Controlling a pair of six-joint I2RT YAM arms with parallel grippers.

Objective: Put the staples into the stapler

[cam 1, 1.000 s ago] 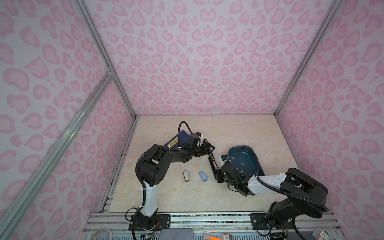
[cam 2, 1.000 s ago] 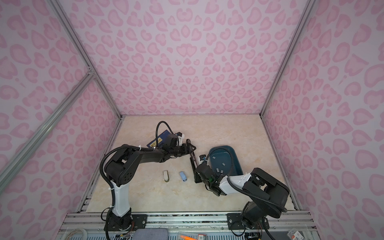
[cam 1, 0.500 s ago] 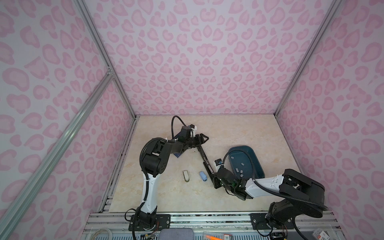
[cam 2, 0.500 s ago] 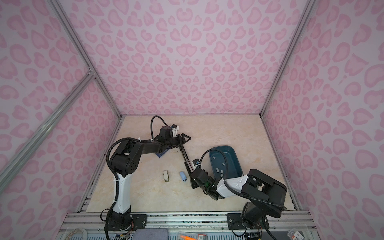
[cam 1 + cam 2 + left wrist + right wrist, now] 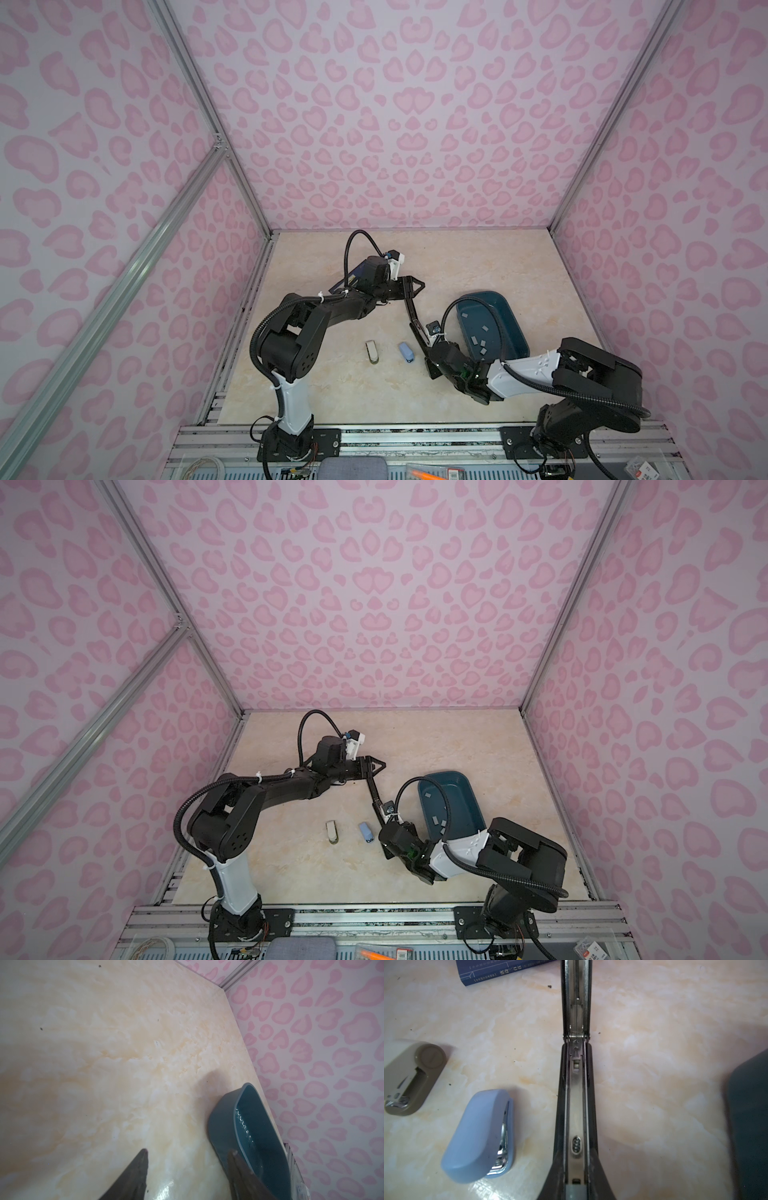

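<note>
Black plastic and bare steel, the long stapler (image 5: 415,328) is opened wide, its base low at the marbled beige table (image 5: 457,266) and its arm slanting up, just left of the teal tray (image 5: 478,307). In the right wrist view the stapler (image 5: 577,1105) is showing its base with an oval anvil plate at the nearer end. Its steel arm is stretching away beyond the hinge.

The right gripper (image 5: 576,1184) is pinching the anvil end of the base, with one dark finger pressing on each side. The left gripper (image 5: 189,1153) is hovering at the stapler's far end, off the tray's far left corner. Its jaws are standing spread, with only table surface showing between them.

The staples (image 5: 482,345) are lying loose as small grey strips on the tray's floor, gathered mostly toward its near end.

Further left of the tray, past the long stapler, a small pale blue stapler (image 5: 406,353) and a small beige stapler (image 5: 372,352) are lying side by side without touching. A navy book (image 5: 500,970) is lying still further from the tray, partly under the left arm. White Chinese characters are running along its spine, turned and too small to read with certainty.
</note>
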